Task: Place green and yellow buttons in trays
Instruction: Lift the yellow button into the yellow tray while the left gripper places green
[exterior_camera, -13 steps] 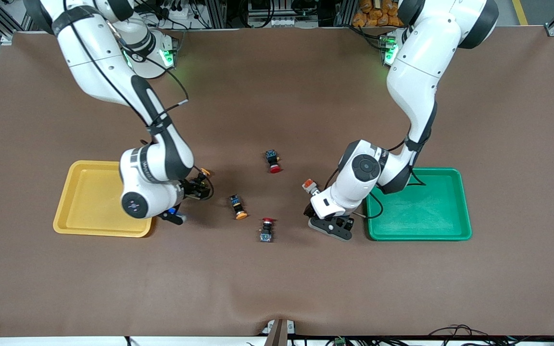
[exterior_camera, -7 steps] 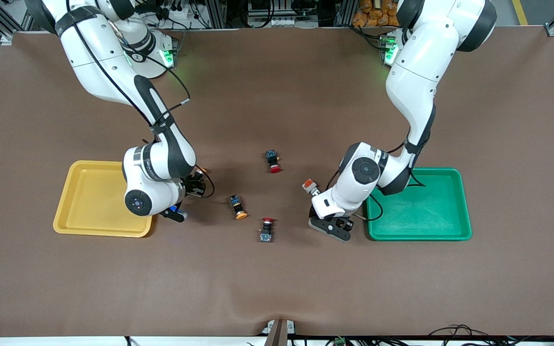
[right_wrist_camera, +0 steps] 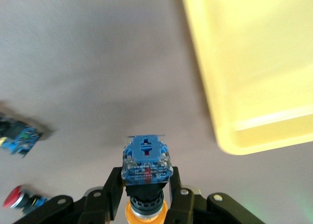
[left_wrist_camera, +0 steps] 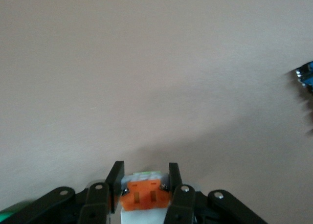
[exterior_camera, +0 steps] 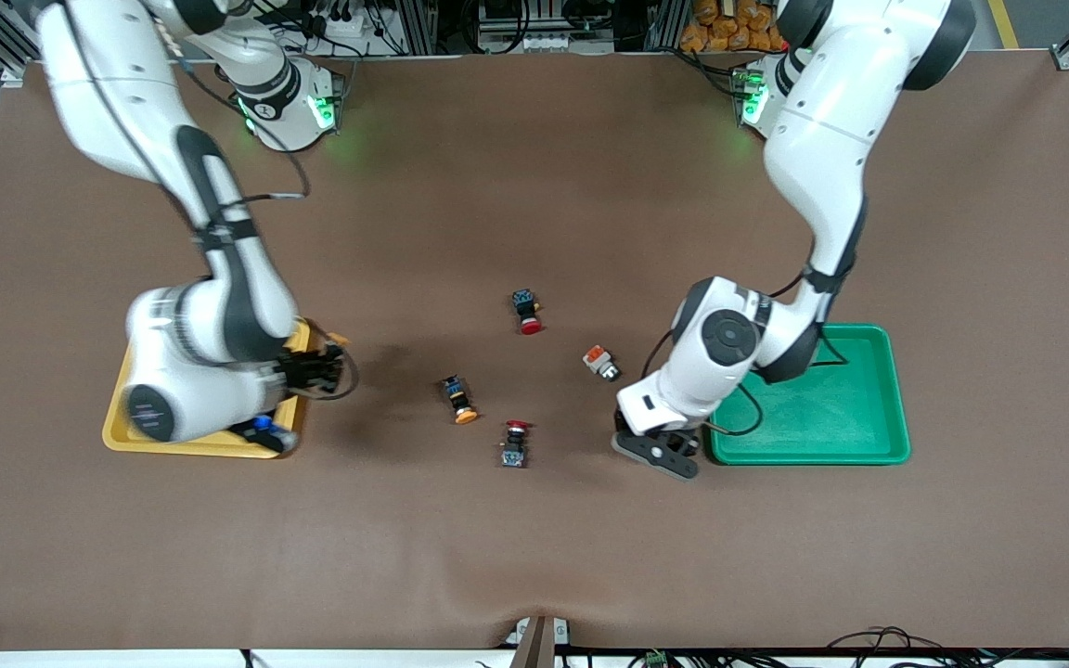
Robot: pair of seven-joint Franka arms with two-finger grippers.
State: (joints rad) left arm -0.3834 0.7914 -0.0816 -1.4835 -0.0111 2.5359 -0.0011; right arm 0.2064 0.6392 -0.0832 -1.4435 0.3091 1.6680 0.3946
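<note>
Brown surface [exterior_camera: 534, 547] carries yellow tray [exterior_camera: 140, 436] at right arm's end, green tray [exterior_camera: 869, 408] at left arm's. Right gripper [right_wrist_camera: 146, 185] over yellow tray's edge, jaws clamped on yellow-capped button [right_wrist_camera: 146, 163], prob for drop-off. Left gripper [left_wrist_camera: 144, 185] beside green tray, jaws clamped on orange-white button [left_wrist_camera: 144, 197]. Four more wait btwn trays: yellow-capped switch [exterior_camera: 459, 399], orange-block switch [exterior_camera: 600, 362], two red-capped switches

Glossy white arm shells, black joint bands and cables, black fingers [left_wrist_camera: 115, 177] with silver screws

You have four switches [exterior_camera: 517, 367] lying between the two trays [exterior_camera: 808, 455] (one tray at each arm's end of the table [exterior_camera: 534, 557]).
</note>
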